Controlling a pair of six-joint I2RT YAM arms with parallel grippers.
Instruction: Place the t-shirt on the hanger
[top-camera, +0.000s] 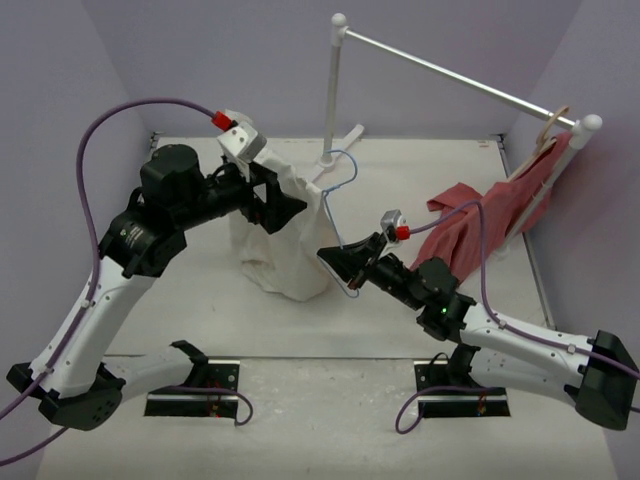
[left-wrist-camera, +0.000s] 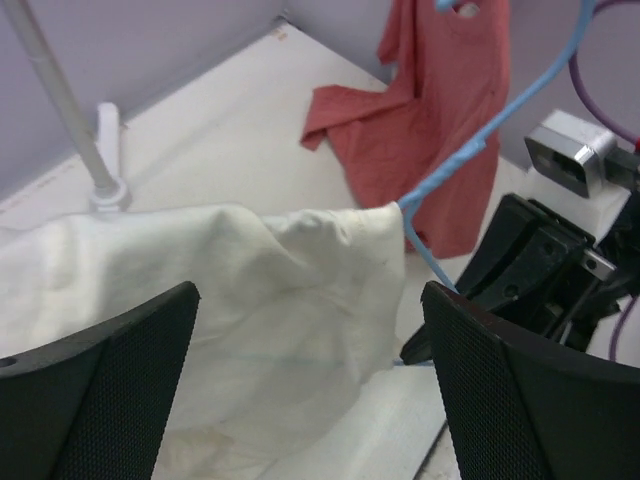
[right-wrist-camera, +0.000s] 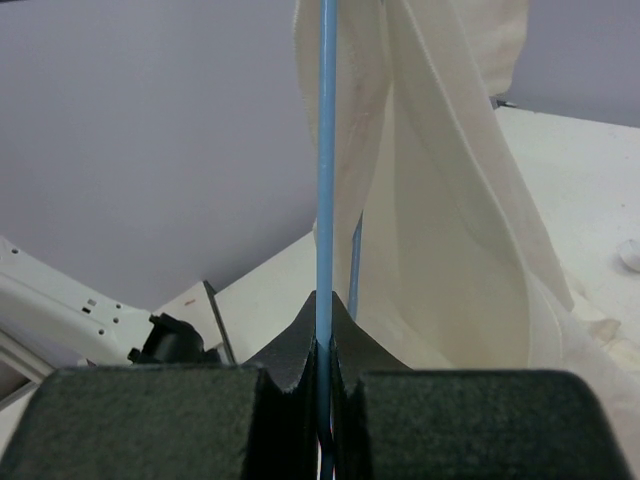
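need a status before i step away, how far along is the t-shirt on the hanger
Done: the white t-shirt hangs from one end of the blue hanger. In hand: the right pincer is shut on the hanger's wire; the left pincer is open, gripping nothing. Left: the hanger's other side looks bare, so the shirt probably needs pulling across.

Top camera looks down from high above the t-shirt (top-camera: 285, 240); left wrist peers close over it, right wrist sits right beside it; all 3 share it.
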